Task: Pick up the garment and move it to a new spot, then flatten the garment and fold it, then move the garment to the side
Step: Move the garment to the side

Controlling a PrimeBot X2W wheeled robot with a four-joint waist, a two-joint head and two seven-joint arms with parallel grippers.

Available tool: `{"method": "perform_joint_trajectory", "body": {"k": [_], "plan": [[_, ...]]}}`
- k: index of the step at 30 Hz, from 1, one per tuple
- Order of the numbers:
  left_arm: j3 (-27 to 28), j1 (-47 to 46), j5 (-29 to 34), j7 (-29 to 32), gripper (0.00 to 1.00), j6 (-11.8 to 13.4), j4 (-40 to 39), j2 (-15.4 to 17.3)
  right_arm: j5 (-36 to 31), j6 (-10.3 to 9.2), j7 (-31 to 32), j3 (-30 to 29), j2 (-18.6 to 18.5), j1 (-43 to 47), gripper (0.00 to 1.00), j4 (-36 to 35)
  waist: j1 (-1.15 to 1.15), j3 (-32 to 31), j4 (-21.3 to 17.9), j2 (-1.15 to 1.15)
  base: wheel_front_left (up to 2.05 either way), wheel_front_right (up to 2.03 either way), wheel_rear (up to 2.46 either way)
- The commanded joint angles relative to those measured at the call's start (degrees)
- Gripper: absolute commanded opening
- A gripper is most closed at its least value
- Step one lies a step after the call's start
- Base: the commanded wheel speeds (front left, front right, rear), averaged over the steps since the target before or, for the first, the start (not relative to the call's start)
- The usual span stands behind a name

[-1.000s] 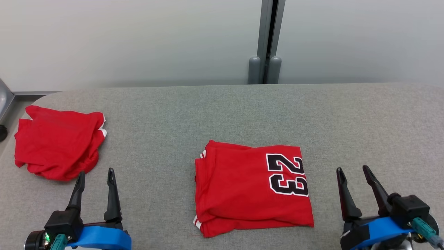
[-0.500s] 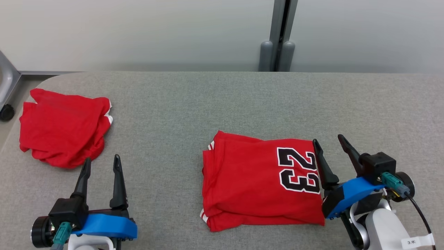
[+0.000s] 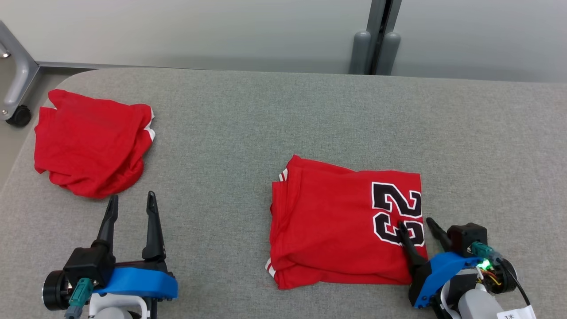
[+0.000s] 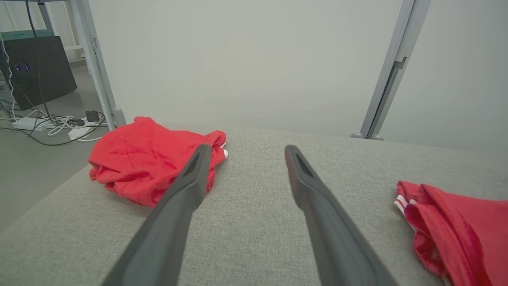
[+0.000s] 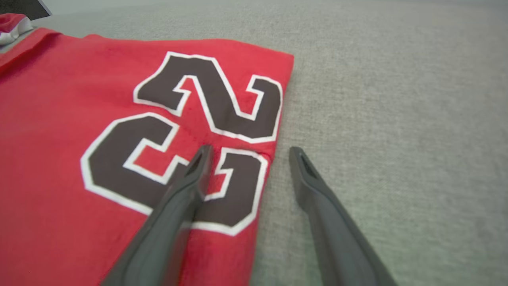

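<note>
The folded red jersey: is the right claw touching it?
Cannot tell. In the right wrist view the right gripper straddles the edge of the jersey, one finger over the number, but no contact or gap shows plainly.

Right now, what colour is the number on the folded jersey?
The number is black with a white outline on the red jersey; clearest in the right wrist view.

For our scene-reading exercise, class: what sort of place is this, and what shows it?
Probably a lab or test room rather than a home: a grey fabric-covered table, plain partition panels on a metal post behind it, and a black equipment box with loose cables on the floor.
</note>
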Motion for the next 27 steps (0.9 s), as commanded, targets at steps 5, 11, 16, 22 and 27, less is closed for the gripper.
{"method": "perform_joint_trajectory", "body": {"k": [5,11,16,22,27], "plan": [[0.61,-1.52,1.04,-0.15,1.00,-0.76,0.51,-0.91,3.44,0.02,-0.79,2.86,-0.05,-2.62,1.00,5.36,0.00,0.64,0.36,0.00,0.00,0.00,0.00],[1.25,-1.76,1.58,-0.14,1.00,-1.49,1.04,-1.52,5.38,0.02,-2.48,4.88,-0.01,-5.42,0.00,8.09,0.00,0.95,-0.37,0.00,0.00,0.00,0.00],[1.42,-2.96,2.10,-0.15,1.00,-2.34,0.84,-1.94,4.11,-0.01,-4.89,3.94,-1.95,-8.29,0.00,7.57,0.00,2.38,-2.61,0.00,0.00,0.00,0.00],[1.25,-5.29,2.96,-0.14,1.00,-3.13,-0.38,-2.49,2.77,0.00,-5.94,2.54,-5.82,-10.91,0.00,4.90,0.00,5.47,-7.64,0.00,0.00,0.00,0.00],[1.57,-7.78,3.57,-0.14,1.00,-3.46,-1.97,-2.49,2.63,0.00,-6.18,1.13,-8.70,-12.61,0.00,2.42,0.00,8.69,-11.60,0.00,0.00,0.00,0.00]]}}
